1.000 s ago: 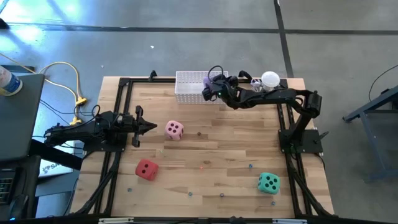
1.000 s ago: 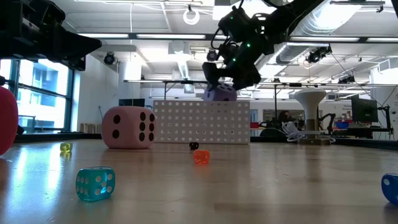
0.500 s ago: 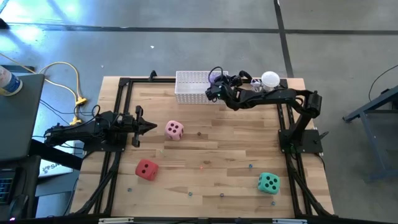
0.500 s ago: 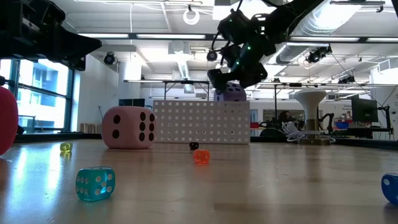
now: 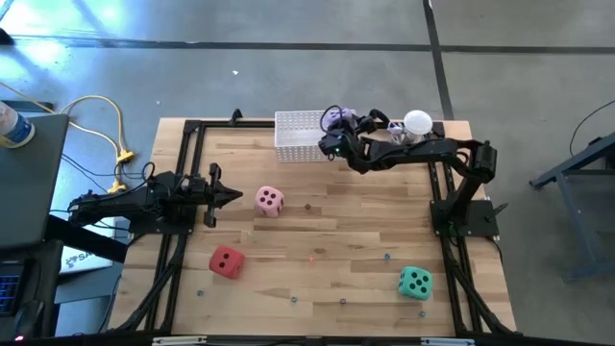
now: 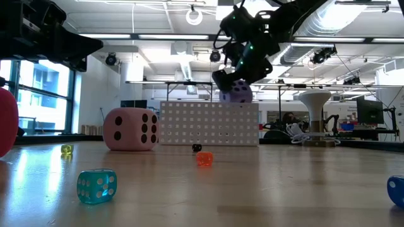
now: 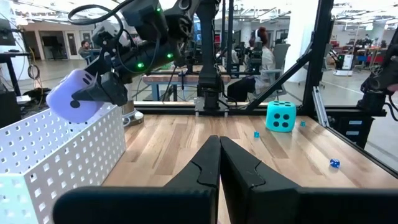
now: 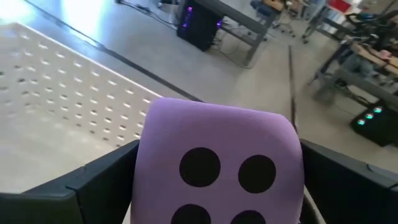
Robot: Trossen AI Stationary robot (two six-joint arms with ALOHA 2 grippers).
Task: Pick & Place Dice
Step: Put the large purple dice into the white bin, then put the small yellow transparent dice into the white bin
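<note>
On the wooden bench [image 5: 317, 226], the right gripper [image 5: 333, 132] holds the purple die [image 6: 239, 92] in wide-spread jaws above the white perforated basket [image 5: 298, 137]'s edge; better centre it over the basket before releasing, while the left gripper [image 5: 226, 196] waits, jaws closed.

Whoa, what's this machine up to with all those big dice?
It is a two-armed robot moving soft dice. The right gripper holds the purple die in the air over the end of the white perforated basket at the table's far edge. The left gripper is shut and waits near the pink die. The pink die, the red die and the teal-green die sit apart on the wooden table.
</note>
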